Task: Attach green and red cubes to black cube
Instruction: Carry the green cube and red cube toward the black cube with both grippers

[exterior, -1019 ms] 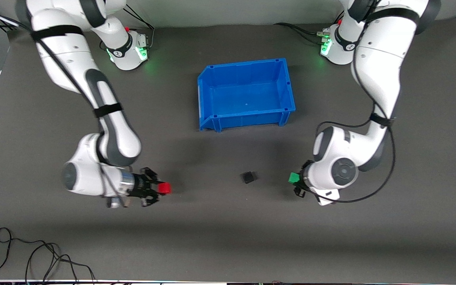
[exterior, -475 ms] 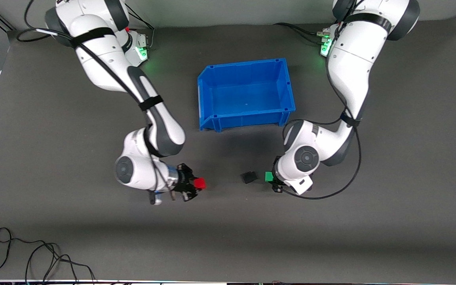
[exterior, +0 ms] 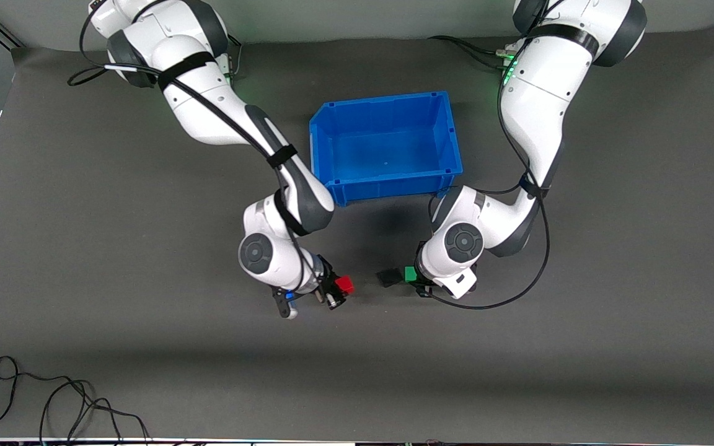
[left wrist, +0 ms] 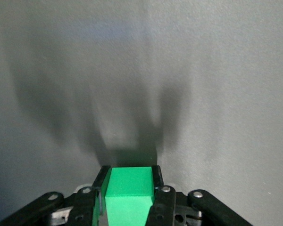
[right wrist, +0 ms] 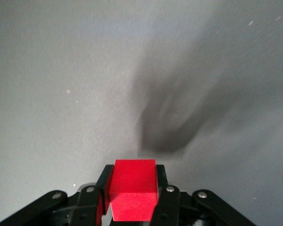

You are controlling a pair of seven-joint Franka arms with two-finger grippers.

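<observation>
The black cube (exterior: 388, 277) lies on the dark table, nearer the front camera than the blue bin. My left gripper (exterior: 413, 276) is shut on the green cube (exterior: 410, 273), which is close beside the black cube on the side toward the left arm's end; whether they touch is unclear. In the left wrist view the green cube (left wrist: 129, 194) sits between the fingers (left wrist: 156, 187). My right gripper (exterior: 339, 288) is shut on the red cube (exterior: 344, 285), a short gap from the black cube toward the right arm's end. It shows in the right wrist view (right wrist: 133, 188). The black cube shows in neither wrist view.
The blue bin (exterior: 332, 160), with nothing in it, stands at the table's middle, farther from the front camera than the cubes. A black cable (exterior: 53, 402) coils near the front edge toward the right arm's end.
Both arms have swung inward toward the black cube. The green cube has come right up beside it, and the red cube has closed much of its gap. The black cube has not moved.
</observation>
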